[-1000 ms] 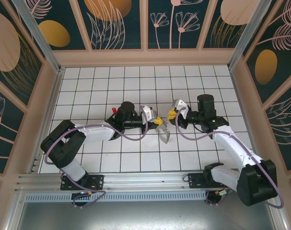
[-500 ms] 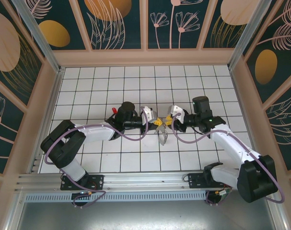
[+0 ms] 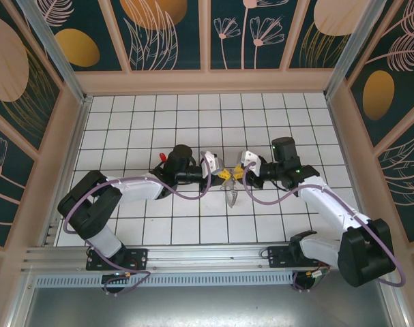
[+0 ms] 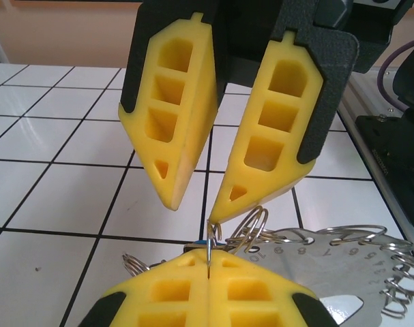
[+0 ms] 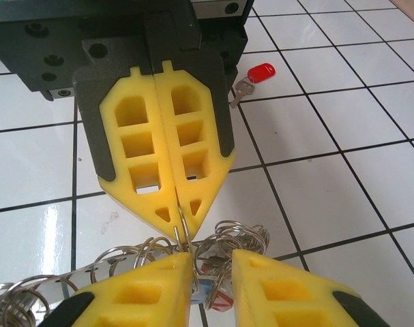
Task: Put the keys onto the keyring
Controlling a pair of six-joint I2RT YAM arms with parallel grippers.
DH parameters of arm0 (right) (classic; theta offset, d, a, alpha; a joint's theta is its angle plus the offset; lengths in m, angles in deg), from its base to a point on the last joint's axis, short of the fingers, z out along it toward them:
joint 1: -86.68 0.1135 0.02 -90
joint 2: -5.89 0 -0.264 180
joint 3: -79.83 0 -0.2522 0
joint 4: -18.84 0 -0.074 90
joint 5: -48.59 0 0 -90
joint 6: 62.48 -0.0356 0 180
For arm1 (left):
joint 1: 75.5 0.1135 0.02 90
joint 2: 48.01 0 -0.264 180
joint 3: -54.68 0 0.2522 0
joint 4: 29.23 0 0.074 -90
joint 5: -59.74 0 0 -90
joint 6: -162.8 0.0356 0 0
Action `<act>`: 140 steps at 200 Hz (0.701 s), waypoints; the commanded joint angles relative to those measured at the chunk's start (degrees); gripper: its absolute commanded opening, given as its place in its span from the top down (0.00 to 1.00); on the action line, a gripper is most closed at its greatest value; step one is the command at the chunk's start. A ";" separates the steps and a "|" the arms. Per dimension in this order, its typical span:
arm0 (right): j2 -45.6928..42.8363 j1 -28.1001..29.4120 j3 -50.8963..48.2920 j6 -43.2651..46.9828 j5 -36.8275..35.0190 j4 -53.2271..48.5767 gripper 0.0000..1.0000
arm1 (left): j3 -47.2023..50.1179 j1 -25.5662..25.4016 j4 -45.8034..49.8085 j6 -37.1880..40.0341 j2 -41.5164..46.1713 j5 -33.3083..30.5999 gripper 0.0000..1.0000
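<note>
Keyring (image 3: 232, 194) — right hand (image 3: 236, 175) now nearer

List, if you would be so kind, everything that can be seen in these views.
table: one, white tiles with dark grout, under everything
walls: three, dark teal with floral print, around the table
keyring: one, silvery, fringed with small wire loops, mid-table
key: one, red head and silvery blade, on the table left of the keyring
left tool: one, yellow fingers, shut on a wire of the keyring
right tool: one, yellow fingers, open, tips facing the left tool at that wire
</note>
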 commanded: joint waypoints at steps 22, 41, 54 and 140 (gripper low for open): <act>-1.18 0.87 -1.34 1.96 0.46 -0.78 0.76 | -2.53 -0.26 -1.94 -0.42 0.67 1.42 1.00; -1.09 0.80 -1.16 2.55 -0.01 -1.58 0.76 | -2.51 -0.26 -1.77 -0.35 0.76 1.48 1.00; -1.14 0.79 -1.00 2.86 -0.67 -2.18 0.76 | -2.48 -0.24 -1.68 -0.42 0.85 1.56 1.00; -1.08 0.51 -0.57 2.84 1.07 -2.96 0.74 | -2.73 -0.26 -1.57 -0.31 0.72 1.73 1.00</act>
